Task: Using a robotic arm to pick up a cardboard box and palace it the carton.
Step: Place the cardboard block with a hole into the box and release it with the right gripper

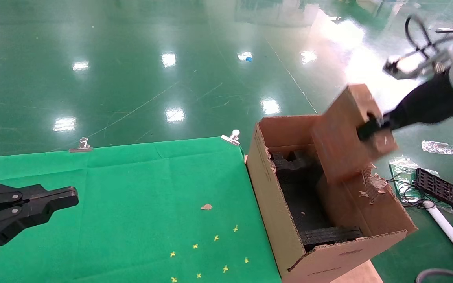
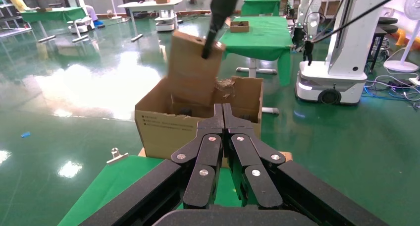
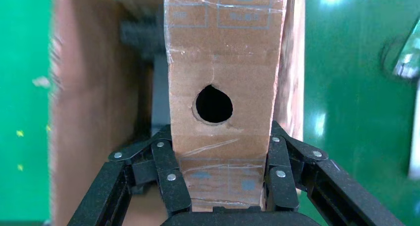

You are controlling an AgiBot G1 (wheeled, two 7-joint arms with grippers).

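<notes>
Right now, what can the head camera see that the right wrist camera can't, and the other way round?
Only the head view shows the left gripper shut over the green cloth table, and the whole carton with black foam inside. Only the right wrist view shows the round hole in the cardboard box, and the fingers clamping its sides. Both show the right gripper holding that box above the carton.

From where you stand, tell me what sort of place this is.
Probably a robot lab or test hall: a glossy green floor, several green-clothed work tables, and another white wheeled robot base parked nearby with cables.
</notes>
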